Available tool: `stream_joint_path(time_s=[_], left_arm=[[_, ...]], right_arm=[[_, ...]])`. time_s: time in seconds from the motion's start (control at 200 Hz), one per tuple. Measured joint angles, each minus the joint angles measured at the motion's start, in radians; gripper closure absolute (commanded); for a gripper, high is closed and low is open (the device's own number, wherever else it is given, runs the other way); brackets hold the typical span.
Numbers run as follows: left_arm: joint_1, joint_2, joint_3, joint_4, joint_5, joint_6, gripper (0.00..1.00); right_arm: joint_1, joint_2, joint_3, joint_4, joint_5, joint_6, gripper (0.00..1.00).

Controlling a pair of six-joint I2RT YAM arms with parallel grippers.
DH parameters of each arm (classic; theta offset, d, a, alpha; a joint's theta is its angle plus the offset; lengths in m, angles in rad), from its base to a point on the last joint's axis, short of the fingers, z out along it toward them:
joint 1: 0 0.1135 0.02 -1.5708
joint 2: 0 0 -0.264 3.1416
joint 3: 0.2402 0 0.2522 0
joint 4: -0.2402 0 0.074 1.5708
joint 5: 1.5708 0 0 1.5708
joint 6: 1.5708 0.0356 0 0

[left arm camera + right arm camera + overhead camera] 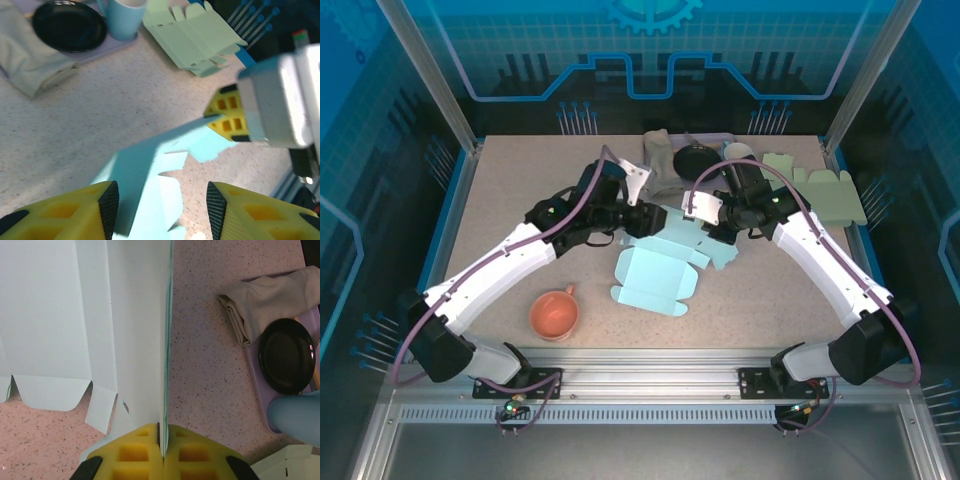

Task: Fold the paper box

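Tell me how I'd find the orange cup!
Look at the table's near edge, beside the left arm. The orange cup sits there alone, left of the blue box. The other cup is blue, far back by the black plate.

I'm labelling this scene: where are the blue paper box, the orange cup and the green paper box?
blue paper box [655, 280], top view, its flat middle panel
orange cup [554, 315], top view, its inner bottom
green paper box [825, 192], top view, its flat middle

Left gripper ajar, right gripper clamped.
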Motion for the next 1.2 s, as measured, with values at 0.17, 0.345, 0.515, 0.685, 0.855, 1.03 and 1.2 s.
stream_joint_path(time_s=[0.17, 0.345, 0.515, 0.685, 0.855, 1.03, 1.2], left_arm=[[-0.002, 0.003, -0.003, 0.005, 0.022, -0.031, 0.50], [-0.002, -0.008, -0.038, 0.084, 0.067, -0.111, 0.53], [-0.002, -0.007, -0.056, 0.149, 0.106, -0.175, 0.56], [-0.002, -0.007, -0.099, 0.226, 0.133, -0.245, 0.56], [-0.003, -0.010, -0.108, 0.239, 0.103, -0.296, 0.56], [0.016, -0.059, -0.112, 0.195, -0.009, -0.341, 0.55], [0.090, -0.122, -0.122, 0.118, -0.079, -0.375, 0.55]], right_arm=[[0.000, 0.000, 0.000, 0.001, 0.000, 0.003, 1.00], [0.000, 0.000, -0.021, 0.021, -0.019, 0.014, 1.00], [0.000, -0.006, -0.051, 0.040, -0.066, 0.022, 1.00], [0.000, -0.028, -0.083, 0.060, -0.096, 0.033, 1.00], [-0.001, -0.050, -0.132, 0.088, -0.112, 0.048, 1.00], [-0.006, -0.057, -0.148, 0.112, -0.121, 0.051, 1.00], [-0.007, -0.074, -0.149, 0.133, -0.112, 0.063, 1.00]])
